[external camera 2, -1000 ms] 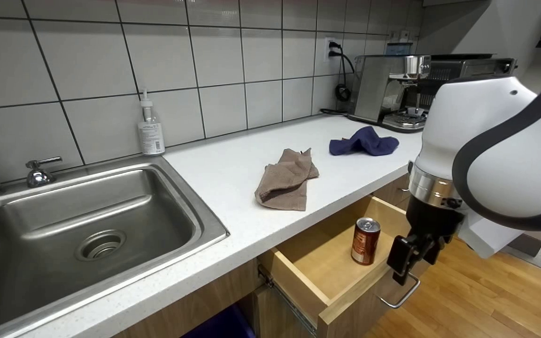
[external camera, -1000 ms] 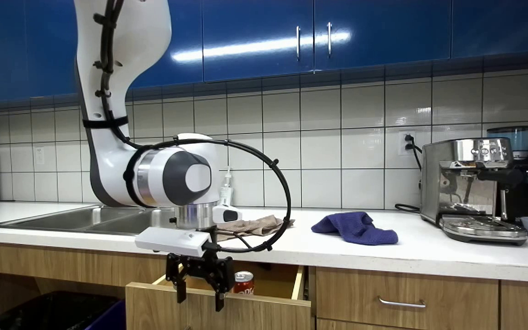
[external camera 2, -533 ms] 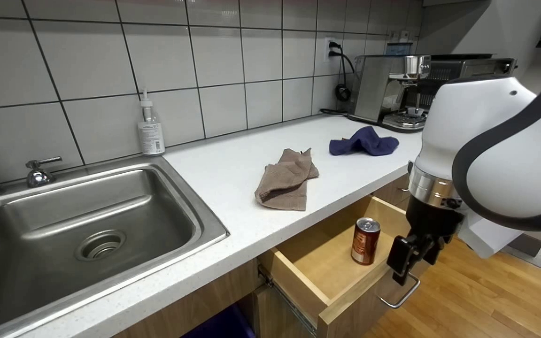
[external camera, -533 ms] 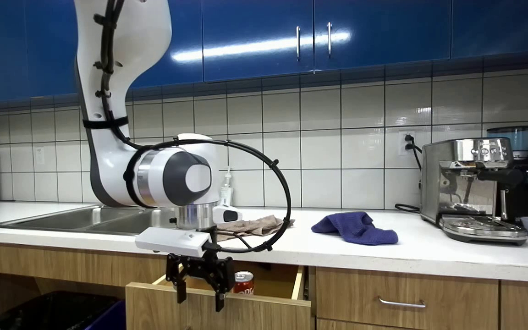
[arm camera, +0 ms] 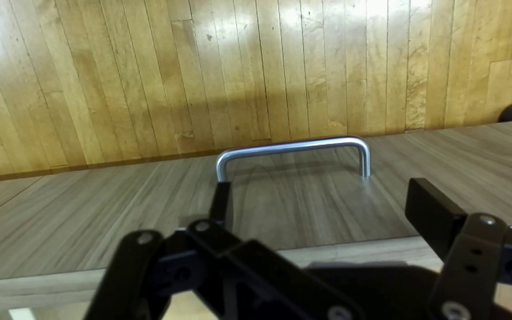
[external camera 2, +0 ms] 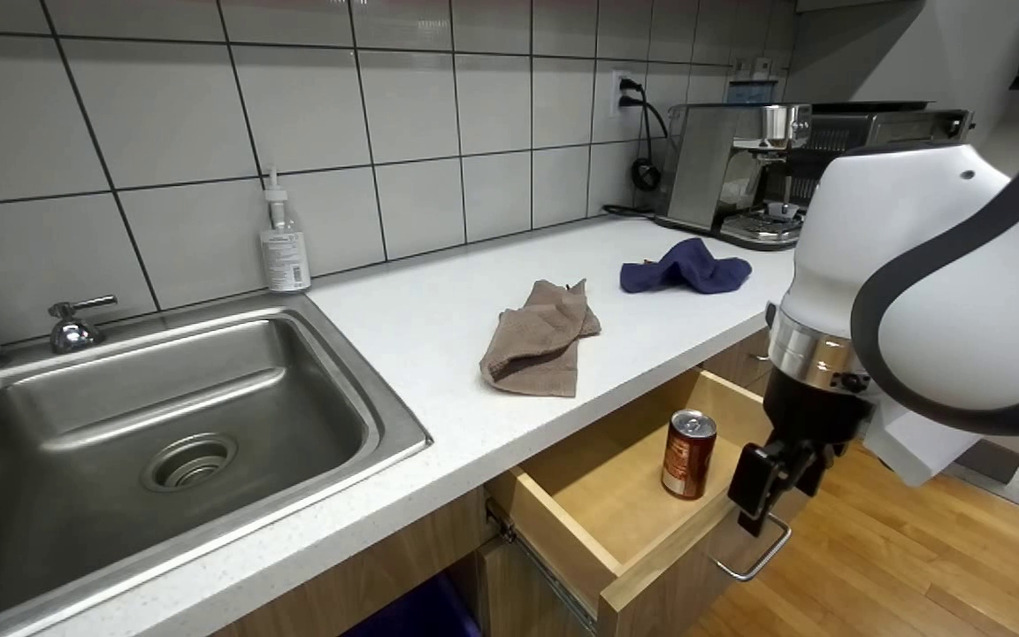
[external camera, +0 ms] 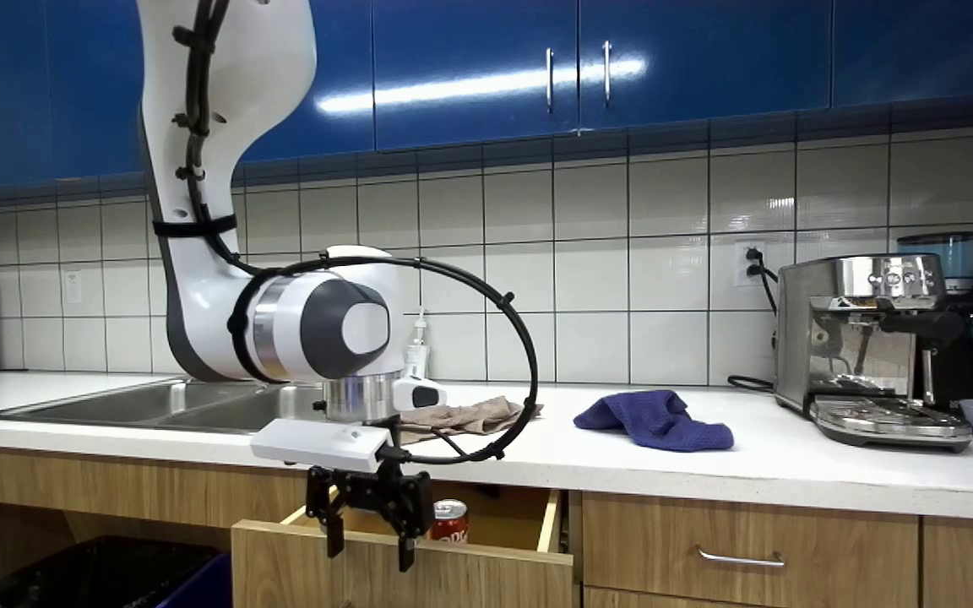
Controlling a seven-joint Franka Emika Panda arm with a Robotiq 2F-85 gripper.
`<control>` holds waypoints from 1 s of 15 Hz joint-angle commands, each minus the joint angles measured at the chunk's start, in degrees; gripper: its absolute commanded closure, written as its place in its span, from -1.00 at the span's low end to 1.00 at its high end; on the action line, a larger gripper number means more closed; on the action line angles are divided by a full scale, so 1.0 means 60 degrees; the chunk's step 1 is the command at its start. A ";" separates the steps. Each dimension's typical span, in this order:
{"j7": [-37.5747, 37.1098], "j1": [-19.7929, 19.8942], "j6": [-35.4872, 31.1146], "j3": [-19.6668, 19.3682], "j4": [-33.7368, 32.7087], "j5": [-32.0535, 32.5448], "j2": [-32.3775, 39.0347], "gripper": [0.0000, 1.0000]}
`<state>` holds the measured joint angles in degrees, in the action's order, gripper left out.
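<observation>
the fingers [arm camera: 431,218] stand wide apart with nothing clamped, and the gripper [external camera: 370,549] hangs pointing down at the front of the open drawer [external camera: 486,583]. just below is the handle [arm camera: 296,146], a bent metal bar on the drawer's outer face; in the wrist view one finger overlaps its end (whether the two touch, i cannot tell). the bar looks stiff, smooth and likely a bit slick, so the middle of its straight run, away from the bends, seems the best place to take hold. the drawer, on its side rail [external camera 2: 549,581], should slide fairly lightly, though a jolt might tip the red can [external camera 2: 688,456] standing upright inside. that can looks thin-walled, and would be weighty if full. farther out, on the counter [external camera 2: 421,301], lie a soft brown cloth [external camera 2: 545,341], nearer the sink [external camera 2: 403,433], and a blue cloth [external camera: 655,420], nearer the coffee machine [external camera: 875,279].
</observation>
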<state>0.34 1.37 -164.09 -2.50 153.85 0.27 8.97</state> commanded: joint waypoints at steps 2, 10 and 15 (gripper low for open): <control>0.0543 0.0090 -0.0236 0.0074 -0.0076 0.0128 0.0092 -1.00; 0.0868 0.0087 -0.0521 0.0057 -0.0084 0.0229 0.0252 -1.00; 0.0899 0.0077 -0.0764 0.0029 -0.0111 0.0347 0.0347 -1.00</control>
<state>4.76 1.37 -167.31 -2.36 153.85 0.93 10.29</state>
